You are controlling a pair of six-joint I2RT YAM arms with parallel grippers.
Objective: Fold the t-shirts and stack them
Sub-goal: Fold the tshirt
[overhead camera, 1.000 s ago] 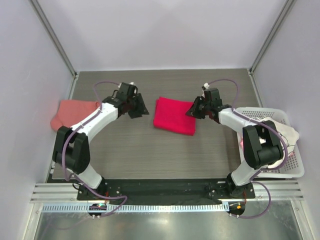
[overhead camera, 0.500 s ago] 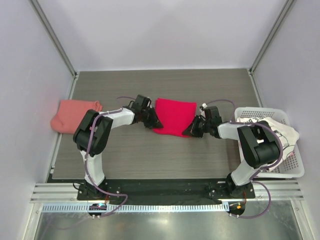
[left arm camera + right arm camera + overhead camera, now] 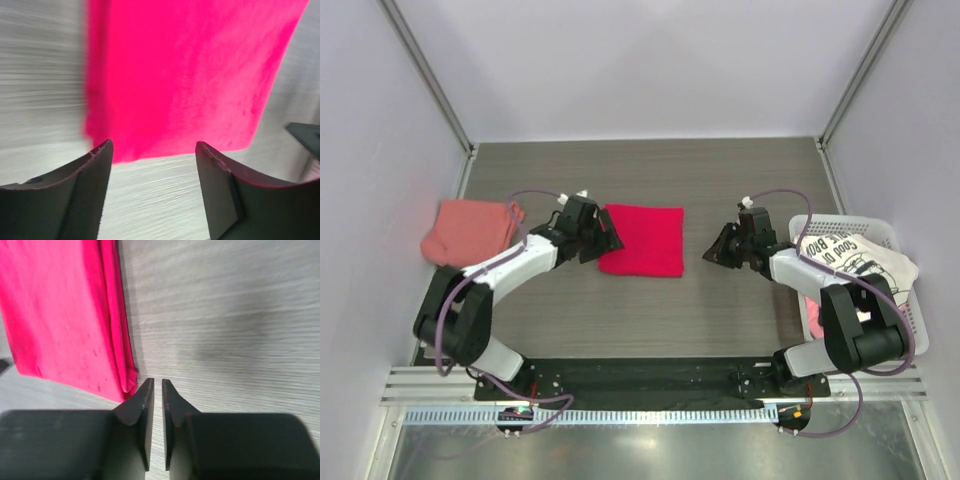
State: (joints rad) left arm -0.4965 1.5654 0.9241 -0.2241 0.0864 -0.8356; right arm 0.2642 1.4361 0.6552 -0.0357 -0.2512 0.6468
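Both arms low. Left fingers [image 3: 82, 195] wide beside crimson t-shirt [image 3: 642, 240]; right fingers [image 3: 137, 407] nearly closed, empty. Basket [image 3: 827, 221], worktop [image 3: 650, 170] right edge: white printed t-shirt [image 3: 855, 262].

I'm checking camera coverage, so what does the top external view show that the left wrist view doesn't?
Only top external: a salmon-pink cloth shirt at the left edge and a white plastic basket holding a white black-printed shirt. Only left wrist: the left gripper seen close, plainly open. Both: the folded crimson-magenta cloth shirt on the grey wood-grain table.
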